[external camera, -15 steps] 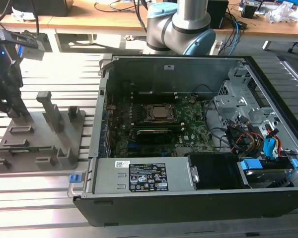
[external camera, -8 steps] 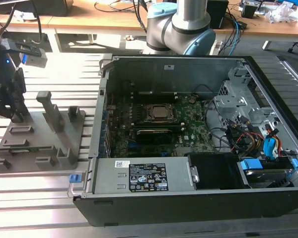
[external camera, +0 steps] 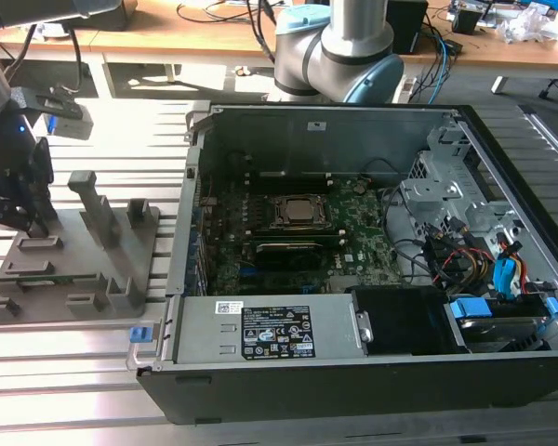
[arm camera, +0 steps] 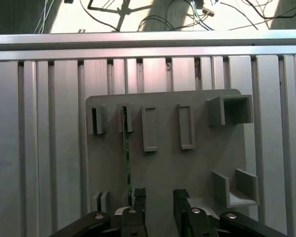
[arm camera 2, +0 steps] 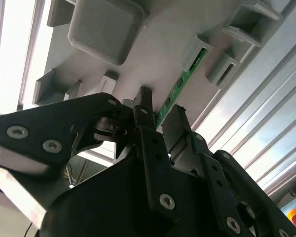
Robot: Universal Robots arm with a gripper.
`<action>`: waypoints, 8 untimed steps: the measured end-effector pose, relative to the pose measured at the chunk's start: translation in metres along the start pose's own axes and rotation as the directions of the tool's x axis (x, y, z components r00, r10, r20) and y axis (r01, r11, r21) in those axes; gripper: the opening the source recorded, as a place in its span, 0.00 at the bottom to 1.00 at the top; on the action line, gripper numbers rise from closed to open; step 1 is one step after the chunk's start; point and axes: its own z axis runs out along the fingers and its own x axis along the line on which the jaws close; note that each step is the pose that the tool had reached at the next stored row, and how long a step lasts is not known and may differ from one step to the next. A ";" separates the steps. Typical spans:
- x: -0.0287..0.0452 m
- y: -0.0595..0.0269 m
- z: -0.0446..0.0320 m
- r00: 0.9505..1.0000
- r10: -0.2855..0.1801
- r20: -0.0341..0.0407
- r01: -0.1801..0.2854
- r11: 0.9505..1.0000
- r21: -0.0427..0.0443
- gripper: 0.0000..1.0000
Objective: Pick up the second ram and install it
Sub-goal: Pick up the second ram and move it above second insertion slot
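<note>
Aluminium slats form the desk (external camera: 65, 390), and on it we see the open computer case (external camera: 353, 395), its motherboard (external camera: 358, 243) partly hidden by cables. A label (external camera: 275, 337) on the power supply (external camera: 200, 330) carries print too small for us to read. Toward the exterior view's left lies the grey holder plate (arm camera: 197, 168). The second ram (arm camera: 127, 158) stands on edge in one of its slots. The claw (arm camera: 159, 196) hovers at the stick's end, fingers spread, gripping nothing.
</note>
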 end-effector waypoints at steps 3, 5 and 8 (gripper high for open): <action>0.0001 -0.0002 0.0047 1.000 0.000 0.000 0.000 1.000 0.000 0.36; 0.0003 -0.0004 0.0108 1.000 0.000 0.000 0.000 1.000 0.000 0.36; 0.0018 -0.0013 0.0252 1.000 -0.001 0.000 0.001 1.000 0.000 0.36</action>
